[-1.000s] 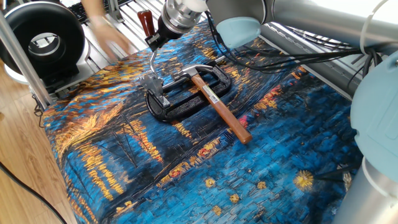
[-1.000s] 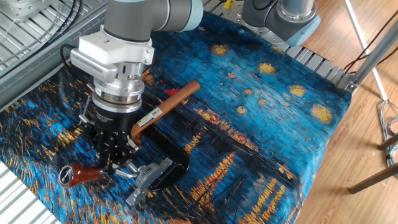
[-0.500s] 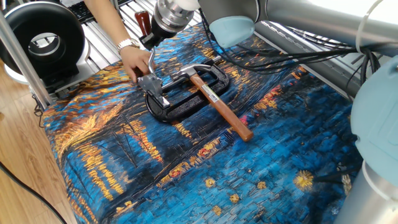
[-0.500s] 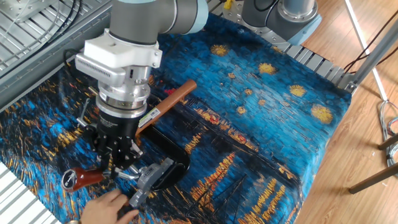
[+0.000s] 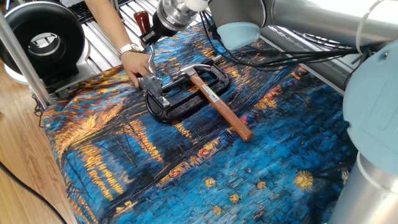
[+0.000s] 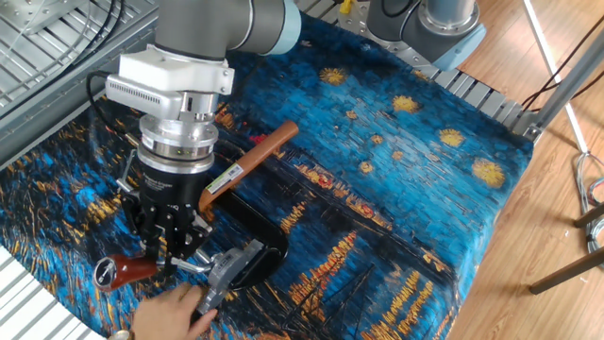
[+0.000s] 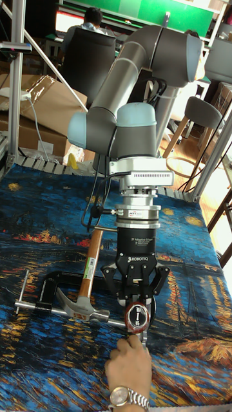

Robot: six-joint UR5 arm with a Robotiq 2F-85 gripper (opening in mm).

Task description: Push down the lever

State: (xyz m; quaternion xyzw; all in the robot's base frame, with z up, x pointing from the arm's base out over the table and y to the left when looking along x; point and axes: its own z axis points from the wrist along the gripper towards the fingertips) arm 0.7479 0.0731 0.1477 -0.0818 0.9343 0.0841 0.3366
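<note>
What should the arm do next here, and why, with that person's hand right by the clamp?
Probably wait, then press down. The gripper looks closed around the lever at its dark red end, which is raised, but a person's hand rests on the bracket beside it, so pushing now seems risky.

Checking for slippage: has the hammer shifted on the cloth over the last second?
Yes, slightly. The hammer lies across the black clamp as before, but its handle end has shifted slightly on the cloth.
</note>
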